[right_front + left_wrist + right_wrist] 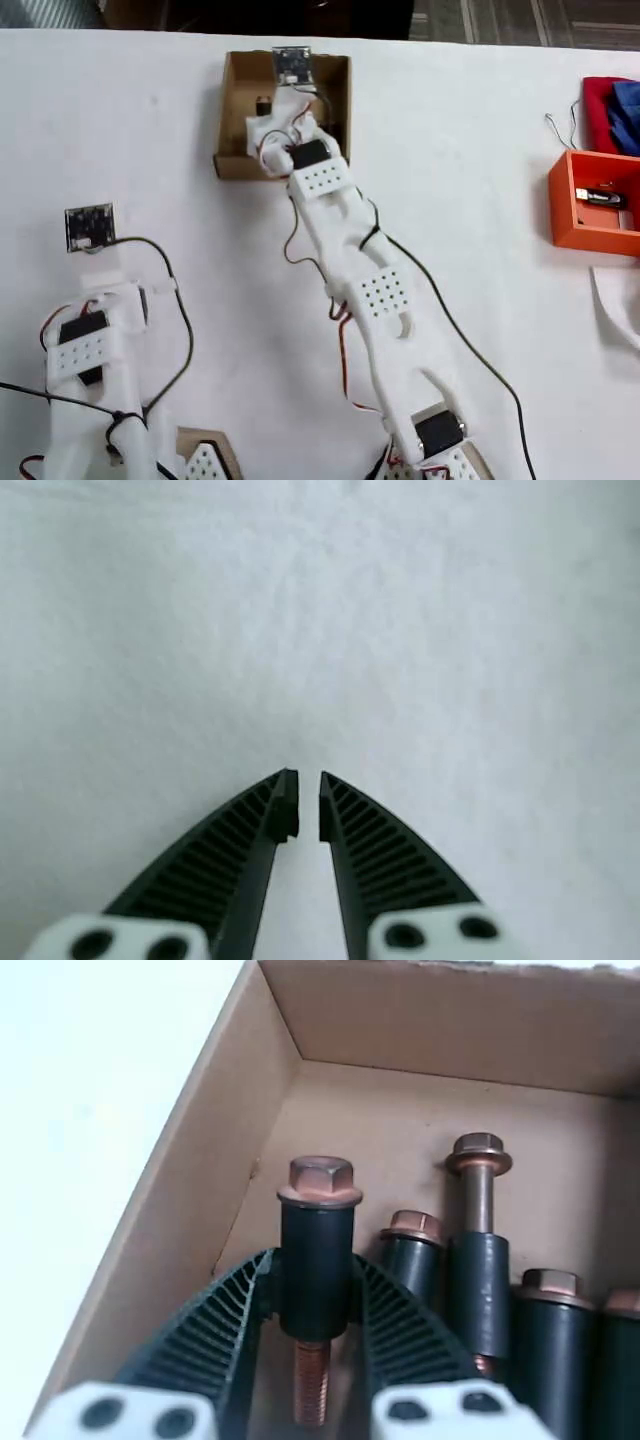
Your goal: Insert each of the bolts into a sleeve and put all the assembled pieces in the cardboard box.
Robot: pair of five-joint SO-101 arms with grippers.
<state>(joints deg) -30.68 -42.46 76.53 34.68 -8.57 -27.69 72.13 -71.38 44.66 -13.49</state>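
— While the assembled piece [318, 1245] hangs in the right jaws, how do we read it?
— We see those jaws closed on its black sleeve. The copper head points away from the wrist and the thread toward it, so the long axis runs along the jaws. It is inside the cardboard box [170, 1230], just beside other assembled pieces [480, 1260] lying parallel to it.
— Where is the box?
— Near 12 o'clock on the table [480, 200], with the right arm [370, 290] stretched to it. We judge that only letting go is left; whether the piece touches the box floor, we cannot tell.
— The left side?
— At 8 o'clock the left jaws are all but closed, holding nothing.
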